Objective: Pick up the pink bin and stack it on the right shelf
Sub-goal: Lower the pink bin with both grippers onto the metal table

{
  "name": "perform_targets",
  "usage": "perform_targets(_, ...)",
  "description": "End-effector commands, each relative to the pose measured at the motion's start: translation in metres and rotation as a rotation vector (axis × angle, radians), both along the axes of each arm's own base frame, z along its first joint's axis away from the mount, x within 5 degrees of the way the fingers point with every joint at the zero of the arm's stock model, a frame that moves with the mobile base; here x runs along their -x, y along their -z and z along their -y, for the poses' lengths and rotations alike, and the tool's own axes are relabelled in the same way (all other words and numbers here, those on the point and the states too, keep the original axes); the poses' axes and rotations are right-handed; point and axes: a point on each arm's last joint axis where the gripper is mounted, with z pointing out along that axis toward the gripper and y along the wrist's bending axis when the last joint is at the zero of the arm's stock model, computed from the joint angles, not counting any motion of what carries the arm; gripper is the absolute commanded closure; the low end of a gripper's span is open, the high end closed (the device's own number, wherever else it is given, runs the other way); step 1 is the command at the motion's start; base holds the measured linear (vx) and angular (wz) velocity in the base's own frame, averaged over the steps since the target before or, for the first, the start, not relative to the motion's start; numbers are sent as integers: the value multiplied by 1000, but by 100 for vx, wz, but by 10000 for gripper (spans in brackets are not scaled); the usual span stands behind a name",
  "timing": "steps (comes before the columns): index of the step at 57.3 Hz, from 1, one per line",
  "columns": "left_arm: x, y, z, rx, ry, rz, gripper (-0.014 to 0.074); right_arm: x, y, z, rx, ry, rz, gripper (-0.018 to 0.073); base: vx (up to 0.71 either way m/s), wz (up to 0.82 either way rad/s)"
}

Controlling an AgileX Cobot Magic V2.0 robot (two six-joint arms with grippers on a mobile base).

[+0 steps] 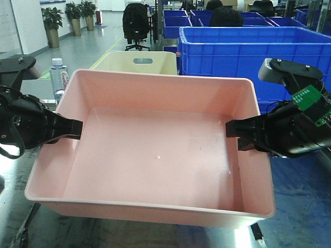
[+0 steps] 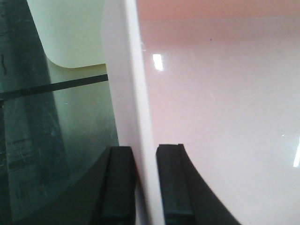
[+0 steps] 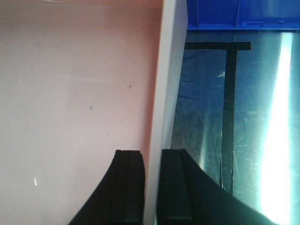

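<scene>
1. Front view: the pink bin [image 1: 155,150] sits over the dark shelf [image 1: 300,206], with the left gripper [image 1: 76,129] and right gripper [image 1: 232,135] at opposite walls.
2. Only the wrist views show each gripper clenched astride its wall, one finger inside and one outside.
3. A cream bin [image 1: 139,63], a bottle [image 1: 59,77] and blue crates [image 1: 248,51] stand behind.

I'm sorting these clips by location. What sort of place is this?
Probably a factory or warehouse floor: rows of big blue crates fill the background, a scratched glossy surface crossed by black strips lies beneath the pink bin, and an office chair stands by a polished aisle.
</scene>
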Motion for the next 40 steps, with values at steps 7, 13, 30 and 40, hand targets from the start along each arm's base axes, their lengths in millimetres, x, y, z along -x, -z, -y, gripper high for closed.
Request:
perform_targets(7, 7, -29, -3, 42, -16, 145, 598, 7, -29, 5, -25, 0, 162, 568, 0, 0)
perform_targets(13, 7, -29, -3, 42, -16, 145, 598, 7, -29, 5, -25, 0, 162, 568, 0, 0)
perform_targets(30, 7, -30, -3, 44, -20, 154, 598, 7, -29, 5, -30, 0, 168, 568, 0, 0)
perform_targets(40, 4, -21, -2, 26, -4, 94, 598, 2, -35, 0, -105, -7, 237, 568, 0, 0)
